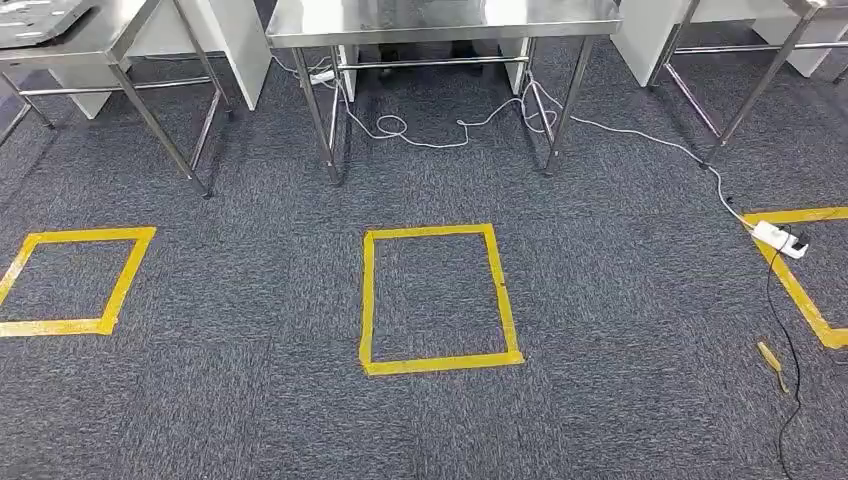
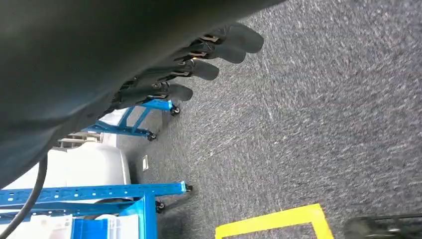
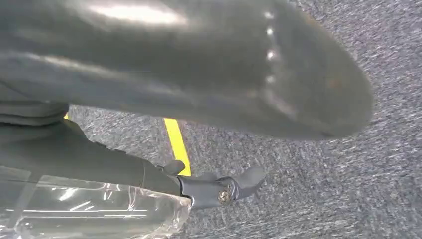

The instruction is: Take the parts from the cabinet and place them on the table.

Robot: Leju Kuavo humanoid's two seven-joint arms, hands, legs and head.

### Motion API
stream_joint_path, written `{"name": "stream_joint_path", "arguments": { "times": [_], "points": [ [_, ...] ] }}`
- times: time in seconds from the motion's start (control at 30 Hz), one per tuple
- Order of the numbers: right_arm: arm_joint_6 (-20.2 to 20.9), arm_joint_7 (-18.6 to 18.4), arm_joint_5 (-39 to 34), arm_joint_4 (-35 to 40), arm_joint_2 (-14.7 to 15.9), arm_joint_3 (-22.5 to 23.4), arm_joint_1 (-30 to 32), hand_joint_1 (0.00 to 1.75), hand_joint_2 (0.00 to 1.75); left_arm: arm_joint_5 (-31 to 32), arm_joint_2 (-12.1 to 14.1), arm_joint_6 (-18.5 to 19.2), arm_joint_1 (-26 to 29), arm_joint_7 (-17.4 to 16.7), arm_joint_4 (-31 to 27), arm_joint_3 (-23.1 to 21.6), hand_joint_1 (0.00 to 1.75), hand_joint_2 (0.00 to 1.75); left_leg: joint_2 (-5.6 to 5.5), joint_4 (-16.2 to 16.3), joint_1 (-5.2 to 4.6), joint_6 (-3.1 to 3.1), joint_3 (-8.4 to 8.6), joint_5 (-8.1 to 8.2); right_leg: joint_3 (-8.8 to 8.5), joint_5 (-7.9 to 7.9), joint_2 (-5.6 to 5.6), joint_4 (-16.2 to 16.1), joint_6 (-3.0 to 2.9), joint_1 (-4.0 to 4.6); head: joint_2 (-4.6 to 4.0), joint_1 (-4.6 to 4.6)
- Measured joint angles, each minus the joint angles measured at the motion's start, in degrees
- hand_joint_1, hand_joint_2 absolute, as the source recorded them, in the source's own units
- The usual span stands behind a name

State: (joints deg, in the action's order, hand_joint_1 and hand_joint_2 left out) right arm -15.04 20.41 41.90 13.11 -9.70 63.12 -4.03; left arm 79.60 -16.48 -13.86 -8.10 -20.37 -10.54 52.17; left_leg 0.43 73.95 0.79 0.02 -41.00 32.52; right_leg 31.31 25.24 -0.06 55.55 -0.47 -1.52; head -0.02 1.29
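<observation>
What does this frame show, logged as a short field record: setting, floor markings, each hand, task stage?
setting: grey carpet floor, steel table straight ahead, more steel tables to either side
floor markings: yellow tape square in front of the middle table, others left and right
cables: white cord trailing under the table to a power strip
left hand: hanging over carpet, fingers apart, holding nothing
right hand: holds a clear plastic bag; contents cannot be told
nearby: blue wheeled frame
task stage: bag not yet on the table

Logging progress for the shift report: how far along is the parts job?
Midway through a carry. The right robot hand holds a clear plastic bag; its contents cannot be made out. The left robot hand is empty. Left: reaching the steel table ahead and setting the bag down.
</observation>
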Motion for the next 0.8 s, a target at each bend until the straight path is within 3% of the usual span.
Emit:
{"name": "stream_joint_path", "arguments": {
  "times": [0.27,0.3,0.33,0.37,0.4,0.43,0.47,0.5,0.53,0.57,0.6,0.67,0.7,0.73,0.8],
  "points": [
    [0.0,0.0,0.0,0.0,0.0,0.0,0.0,0.0,0.0,0.1,0.0,0.1,0.0,0.0,0.0,0.0,0.0,0.0,-0.01,0.7,-0.01,0.1,0.19,0.21,0.29,-0.19,0.0,0.0,0.01,0.13,0.0,0.0],
    [0.0,0.0,0.0,0.0,0.0,0.0,0.1,0.0,0.0,0.2,0.0,0.2,0.0,0.0,0.0,0.0,0.0,0.0,-0.02,-1.8,-0.04,0.54,2.27,-0.94,0.82,-0.59,0.02,0.0,0.09,0.3,0.0,0.02],
    [0.0,-0.1,0.0,0.0,-0.1,0.0,0.2,0.0,0.0,0.4,0.0,0.2,0.0,0.0,0.0,0.0,0.0,0.0,-0.09,-7.4,-0.24,1.25,6.03,-3.13,1.17,-0.89,0.12,0.0,0.13,0.49,0.0,0.04],
    [-0.1,-0.2,0.0,0.0,-0.8,0.0,0.2,0.0,0.0,0.6,0.3,0.5,0.0,0.2,0.0,0.0,0.0,0.0,-0.31,-17.4,-0.92,3.14,12.33,-4.64,1.47,-1.63,0.11,-0.1,0.8,0.4,0.0,-0.31],
    [-0.2,-0.4,0.0,-0.1,-0.8,0.0,0.1,0.0,0.0,0.6,0.2,0.5,0.2,0.2,0.0,0.0,0.0,0.0,-0.52,-17.4,-1.7,3.41,11.99,-5.46,1.62,-1.98,-0.05,-0.2,1.43,-0.3,0.0,0.07],
    [-0.2,-0.3,0.0,-0.1,-1.0,0.0,0.2,0.0,0.0,0.6,0.1,0.5,0.1,0.2,0.0,0.0,0.0,0.0,0.2,-20.6,-1.14,3.98,12.74,-8.1,2.17,-1.98,-0.07,-0.3,2.19,0.57,0.0,-0.04],
    [-0.2,-0.4,0.0,-0.1,-0.8,0.0,0.2,0.0,0.0,0.7,0.1,0.5,0.0,0.3,0.0,0.0,0.0,0.0,0.11,-21.1,-1.17,4.45,11.28,-9.53,6.92,4.62,0.07,10.8,1.23,0.19,0.0,-0.51],
    [-0.2,-0.4,0.0,-0.1,-0.6,0.0,0.2,0.0,0.0,0.7,0.1,0.5,0.1,0.3,0.0,0.0,0.0,0.0,0.18,-21.1,-1.29,4.33,10.72,-9.89,8.48,6.34,0.08,15.0,1.42,0.04,0.0,-0.5],
    [-0.2,-0.4,0.0,-0.1,-0.5,0.0,0.3,0.0,0.0,0.7,0.1,0.6,0.2,0.3,0.0,0.0,0.0,0.0,0.23,-21.0,-1.29,4.15,10.17,-10.28,9.01,7.01,0.07,17.3,1.95,0.0,0.0,-0.57],
    [-0.2,-0.4,0.0,-0.1,-0.5,0.0,0.3,0.0,0.0,0.7,0.1,0.6,0.2,0.3,0.0,0.0,0.0,0.0,0.24,-21.0,-1.25,3.87,9.57,-10.73,7.71,6.56,0.05,16.1,2.63,-0.12,0.0,-0.55],
    [-0.2,-0.4,0.0,-0.1,-0.4,0.0,0.3,0.0,0.0,0.7,0.1,0.6,0.2,0.3,0.1,0.0,0.0,0.0,0.23,-20.8,-1.19,3.62,9.09,-11.01,5.25,5.51,0.03,12.6,3.3,-0.24,0.0,-0.57],
    [-0.2,-0.4,0.0,-0.1,-0.2,0.0,0.1,0.0,0.0,0.7,0.1,0.6,0.2,0.3,0.1,0.0,0.0,0.0,0.21,-19.5,-1.09,3.14,7.75,-11.33,-2.54,2.82,-0.15,0.4,4.46,-0.74,0.0,-0.59],
    [-0.2,-0.4,0.0,-0.1,-0.2,0.0,-0.1,0.0,0.0,0.7,0.1,0.6,0.2,0.3,0.1,0.0,0.0,0.0,0.28,-18.5,-1.57,2.78,6.93,-11.19,-3.15,3.14,-0.22,-1.5,3.9,-0.56,0.0,-0.59],
    [-0.2,-0.4,0.0,-0.1,-0.2,0.0,-0.1,0.0,0.0,0.7,0.1,0.6,0.2,0.3,0.1,0.0,0.0,0.0,0.34,-18.1,-1.48,2.49,6.7,-11.12,-2.66,2.45,0.1,-1.2,3.02,-0.39,0.0,-0.3],
    [-0.2,-0.4,0.0,-0.1,-0.2,0.0,0.0,0.0,0.0,0.7,0.1,0.6,0.2,0.3,0.1,0.0,0.0,0.0,0.28,-18.1,-1.22,1.81,6.6,-11.59,-2.24,2.23,0.09,-0.8,2.3,0.02,0.0,-0.26]
  ]
}}
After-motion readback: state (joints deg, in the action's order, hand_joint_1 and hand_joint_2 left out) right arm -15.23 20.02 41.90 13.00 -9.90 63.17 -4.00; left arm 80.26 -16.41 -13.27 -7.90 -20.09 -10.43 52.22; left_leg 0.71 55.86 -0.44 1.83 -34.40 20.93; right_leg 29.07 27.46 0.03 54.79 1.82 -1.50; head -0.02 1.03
